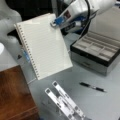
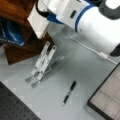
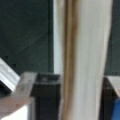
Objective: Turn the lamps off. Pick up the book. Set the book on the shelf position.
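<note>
The book (image 1: 45, 47), white with spiral binding down its left edge, hangs in the air, tilted, with my gripper (image 1: 55, 23) shut on its top right corner. In a front view only a white corner of the book (image 2: 38, 21) shows under the arm, in front of the shelf position (image 2: 17, 10). The shelf position (image 1: 15, 97) is the reddish-brown wooden top at a front view's bottom left, below and left of the book. In the wrist view the book's edge (image 3: 82, 62) runs upright down the middle. No lamps show.
A silver slotted stand (image 1: 63, 101) lies below the book, seen also as the stand (image 2: 42, 63). A black pen (image 1: 92, 87), the same pen (image 2: 69, 93), lies on the grey table. A grey compartment box (image 1: 96, 51) sits at the right.
</note>
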{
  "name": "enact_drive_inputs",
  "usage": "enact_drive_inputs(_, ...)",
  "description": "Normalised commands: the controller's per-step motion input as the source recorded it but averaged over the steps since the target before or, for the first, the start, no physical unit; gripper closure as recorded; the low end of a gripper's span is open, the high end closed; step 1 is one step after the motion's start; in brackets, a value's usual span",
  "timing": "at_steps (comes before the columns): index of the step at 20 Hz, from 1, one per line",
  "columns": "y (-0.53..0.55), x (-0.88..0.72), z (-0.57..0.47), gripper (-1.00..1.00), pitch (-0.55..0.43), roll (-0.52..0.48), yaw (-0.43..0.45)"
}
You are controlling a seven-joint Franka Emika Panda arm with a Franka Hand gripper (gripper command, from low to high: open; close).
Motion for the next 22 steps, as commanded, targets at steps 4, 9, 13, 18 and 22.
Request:
enact_drive_inputs(4,-0.30,-0.15,0.20,1.00,0.067,-0.092,-0.110)
enact_drive_inputs(9,-0.44,-0.27,0.16,1.00,0.071,-0.081,-0.049)
enact_drive_inputs(13,-0.39,-0.34,0.12,1.00,0.046,-0.082,0.081)
enact_drive_inputs(18,-0.29,-0.37,0.11,1.00,0.029,-0.078,0.221)
enact_drive_inputs(22,-0.26,-0.40,0.10,1.00,0.000,-0.069,0.313)
